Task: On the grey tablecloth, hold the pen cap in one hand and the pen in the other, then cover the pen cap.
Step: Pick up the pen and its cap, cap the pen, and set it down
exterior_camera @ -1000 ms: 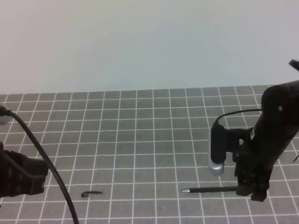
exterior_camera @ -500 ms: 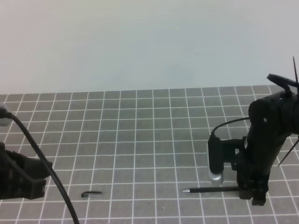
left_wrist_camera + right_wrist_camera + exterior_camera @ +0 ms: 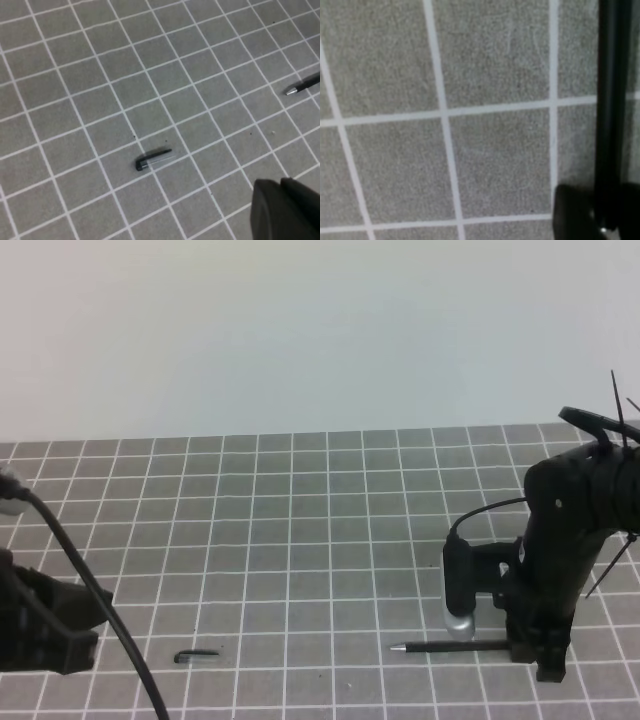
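Right gripper straddles the thin black pen, jaws' grip undeterminable, positioned for pickup; left gripper, jaws pressed together, idles near the small black cap.

A plain pale wall rises behind the far edge of the desk. It is a faintly greenish white, evenly lit, with no marks or seams to be seen, and it runs the full width from the left corner to the right. Nearer the front edge, the left wrist view shows a few tiny dark specks scattered apart from one another.
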### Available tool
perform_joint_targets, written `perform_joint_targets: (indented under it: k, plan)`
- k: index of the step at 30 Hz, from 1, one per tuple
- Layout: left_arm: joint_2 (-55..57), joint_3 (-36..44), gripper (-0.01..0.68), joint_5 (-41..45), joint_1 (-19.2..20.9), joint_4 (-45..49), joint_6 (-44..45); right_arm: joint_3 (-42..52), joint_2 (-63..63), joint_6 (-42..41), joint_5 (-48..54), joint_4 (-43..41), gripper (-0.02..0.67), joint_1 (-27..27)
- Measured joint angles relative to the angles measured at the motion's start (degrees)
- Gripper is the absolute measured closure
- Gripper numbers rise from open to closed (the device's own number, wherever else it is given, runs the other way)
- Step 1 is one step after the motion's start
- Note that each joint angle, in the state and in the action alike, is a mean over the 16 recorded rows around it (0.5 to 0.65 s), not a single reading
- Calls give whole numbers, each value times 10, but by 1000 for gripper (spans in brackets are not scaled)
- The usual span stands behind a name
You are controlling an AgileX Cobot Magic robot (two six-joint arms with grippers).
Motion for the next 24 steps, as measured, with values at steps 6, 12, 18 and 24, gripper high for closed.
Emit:
perform_joint_targets:
  k: [6, 12, 18, 24]
  plan:
    - [0, -1, 674, -8, 0, -13, 8, -12, 2, -1, 6, -19, 523, 0]
    - [3, -12, 674, -13, 0, -22, 43, -41, 2, 6, 27, -27, 575, 1]
    - [29, -52, 674, 19, 0, -23, 118, -73, 0, 25, 51, -6, 578, 1]
    - [84, -101, 675, 88, 0, -19, 205, -89, -2, 44, 73, 34, 579, 1]
